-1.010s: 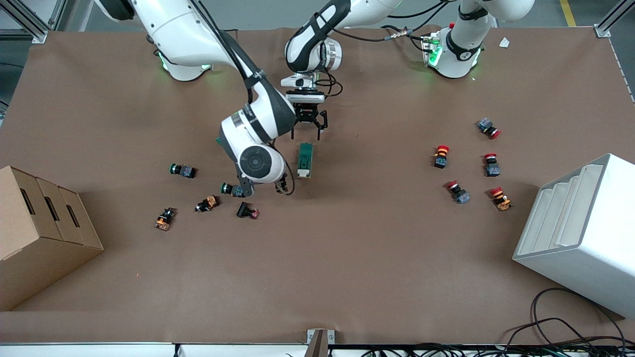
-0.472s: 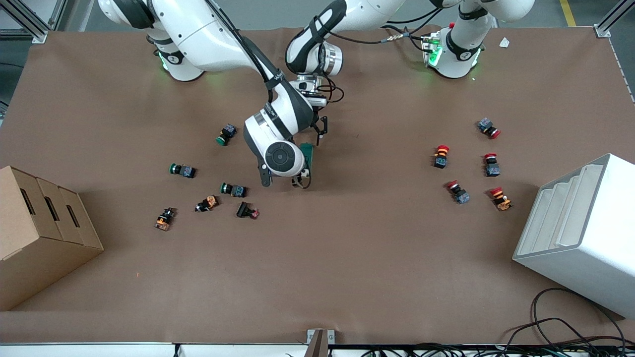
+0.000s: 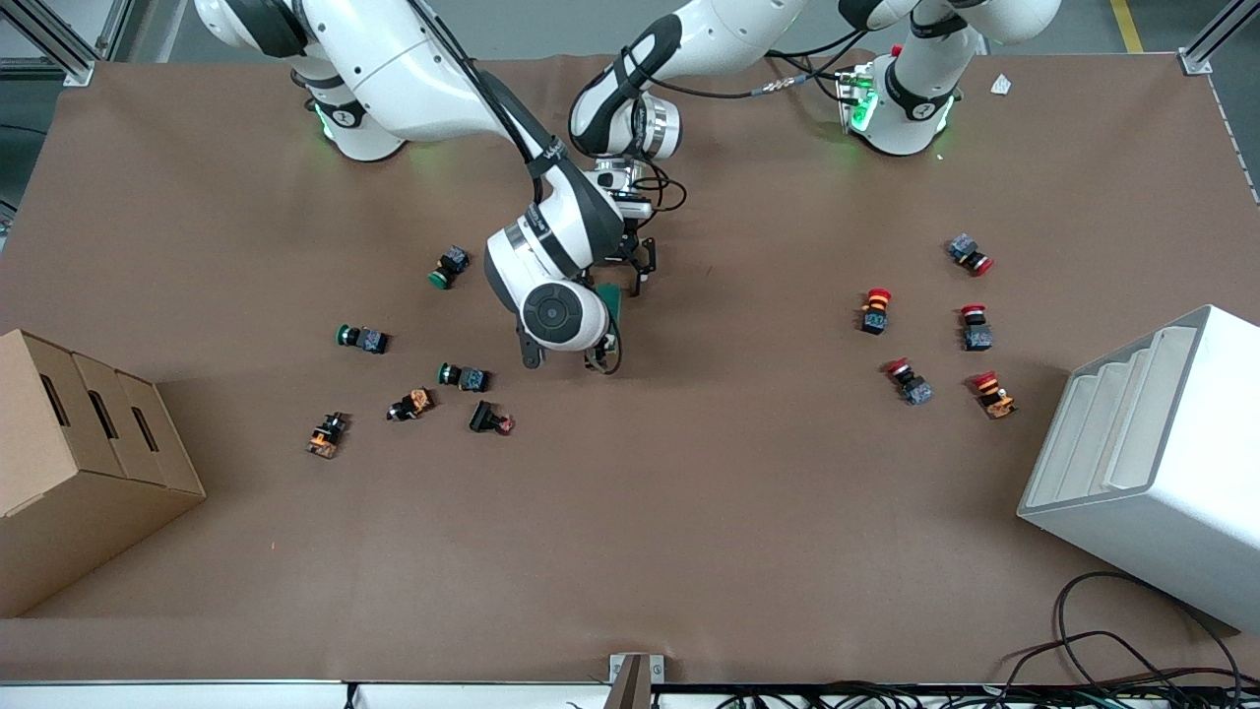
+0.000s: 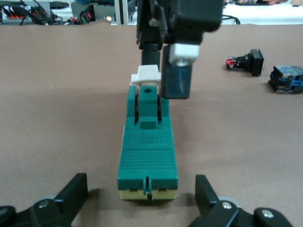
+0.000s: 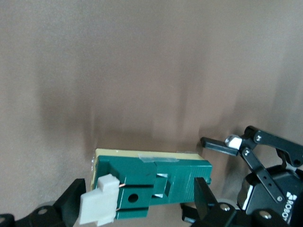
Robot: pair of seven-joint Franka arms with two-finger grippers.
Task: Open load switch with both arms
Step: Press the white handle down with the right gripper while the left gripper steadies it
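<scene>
In the front view, the load switch (image 3: 612, 298) lies on the tabletop (image 3: 689, 512) at about eleven o'clock from its centre, mostly hidden under the right arm's wrist. The right gripper (image 3: 568, 356) sits low over the end of the switch nearer the camera, and the left gripper (image 3: 636, 262) at the switch's twelve o'clock end.

In the left wrist view, the left gripper (image 4: 140, 183) has its fingers (image 4: 75, 191) spread wide on either side of the green body, touching nothing. One finger of the right gripper (image 4: 176, 78) hangs just beside the white lever (image 4: 146, 75).

In the right wrist view, the right gripper (image 5: 140, 193) is also open and holds nothing, its fingers (image 5: 202, 195) straddling the switch (image 5: 161, 182).

The step appears to be bracing the switch. The left fingers should probably close squarely on the body first, so that the right gripper can work the lever without the switch sliding.
</scene>
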